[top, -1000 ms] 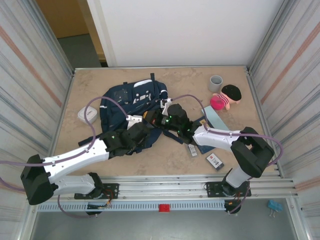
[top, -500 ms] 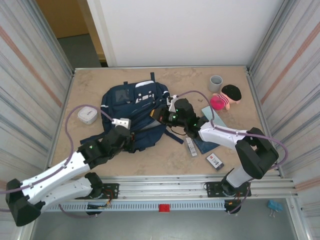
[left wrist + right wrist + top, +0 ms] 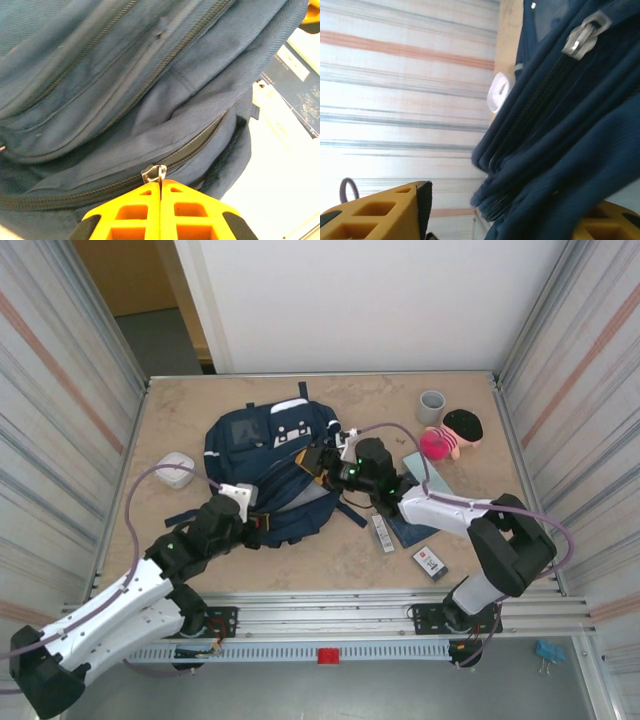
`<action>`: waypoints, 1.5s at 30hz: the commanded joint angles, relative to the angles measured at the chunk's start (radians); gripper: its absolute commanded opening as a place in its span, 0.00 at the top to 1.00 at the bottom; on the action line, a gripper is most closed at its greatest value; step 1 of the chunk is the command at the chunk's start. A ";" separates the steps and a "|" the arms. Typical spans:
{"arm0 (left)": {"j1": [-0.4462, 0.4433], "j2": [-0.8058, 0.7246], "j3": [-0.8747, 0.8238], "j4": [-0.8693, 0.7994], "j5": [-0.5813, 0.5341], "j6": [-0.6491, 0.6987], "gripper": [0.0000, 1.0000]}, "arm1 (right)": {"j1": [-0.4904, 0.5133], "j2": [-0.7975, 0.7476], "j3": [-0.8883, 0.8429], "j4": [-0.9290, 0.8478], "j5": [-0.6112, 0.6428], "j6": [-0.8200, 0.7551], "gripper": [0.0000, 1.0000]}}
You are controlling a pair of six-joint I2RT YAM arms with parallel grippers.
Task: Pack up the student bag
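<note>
From above: the student bag (image 3: 265, 455) lies mid-table, a white box (image 3: 177, 469) left of it, a cup (image 3: 431, 406) and doll (image 3: 455, 435) to its right.
Left wrist: the left gripper (image 3: 160, 184), pressed together, pinches the zipper pull (image 3: 154, 173).
Right wrist: the right gripper (image 3: 512, 212) is spread wide, bag cloth between.

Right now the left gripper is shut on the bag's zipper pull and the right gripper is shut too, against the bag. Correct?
No: the right gripper is open. The right wrist view shows its orange fingers standing apart with student bag fabric between them. The left gripper is shut on the zipper pull, as you said.
</note>
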 commanded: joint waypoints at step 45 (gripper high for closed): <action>-0.008 0.133 0.102 0.089 0.138 0.040 0.46 | -0.123 -0.075 0.250 -0.387 -0.225 -0.287 0.99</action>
